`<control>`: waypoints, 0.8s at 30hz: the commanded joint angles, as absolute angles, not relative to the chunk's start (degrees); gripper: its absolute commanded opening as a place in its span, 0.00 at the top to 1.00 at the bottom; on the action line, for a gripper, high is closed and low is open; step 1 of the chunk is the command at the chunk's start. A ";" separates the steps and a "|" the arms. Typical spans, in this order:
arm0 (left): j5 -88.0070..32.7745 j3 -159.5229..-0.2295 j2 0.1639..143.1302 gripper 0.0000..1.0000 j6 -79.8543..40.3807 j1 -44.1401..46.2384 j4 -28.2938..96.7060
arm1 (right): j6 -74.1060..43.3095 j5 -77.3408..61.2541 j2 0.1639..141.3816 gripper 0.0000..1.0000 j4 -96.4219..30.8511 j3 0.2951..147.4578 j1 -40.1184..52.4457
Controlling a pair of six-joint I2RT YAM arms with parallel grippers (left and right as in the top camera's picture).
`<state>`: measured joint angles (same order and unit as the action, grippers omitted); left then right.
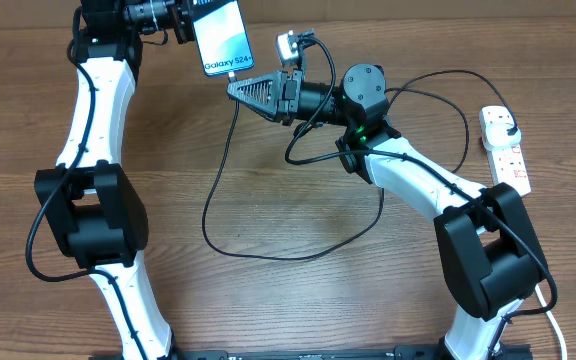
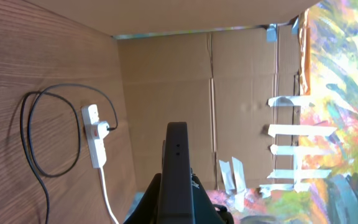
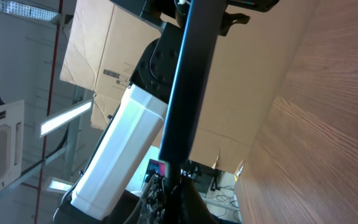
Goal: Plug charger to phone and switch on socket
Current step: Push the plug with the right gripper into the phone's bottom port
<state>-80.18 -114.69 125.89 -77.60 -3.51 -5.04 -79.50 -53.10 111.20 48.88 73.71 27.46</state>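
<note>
The phone [image 1: 223, 38] is clamped in the closed left gripper [image 1: 188, 25], its lower edge just ahead of the tips of the right gripper [image 1: 251, 90], which is closed on the connector end of the charger [image 1: 216, 190]. A tilted or off-line connector could jam or twist the phone in the left fingers, and the cable trailing behind the right fingers might drag the socket [image 1: 505, 150], well behind them. The port and connector tip are too small to tell whether they are seated, and the socket's switches are unreadable.

Looping charger [image 1: 206, 215] crosses the table [image 1: 298, 310] centre.
</note>
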 commanded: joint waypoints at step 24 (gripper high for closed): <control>-85.60 -115.72 125.80 0.96 -71.46 -2.44 -5.43 | -81.65 -47.11 111.24 0.96 49.15 74.65 27.24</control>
<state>-81.23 -114.69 125.89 -74.70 -3.36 -5.17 -81.08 -52.23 111.20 48.40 73.71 27.77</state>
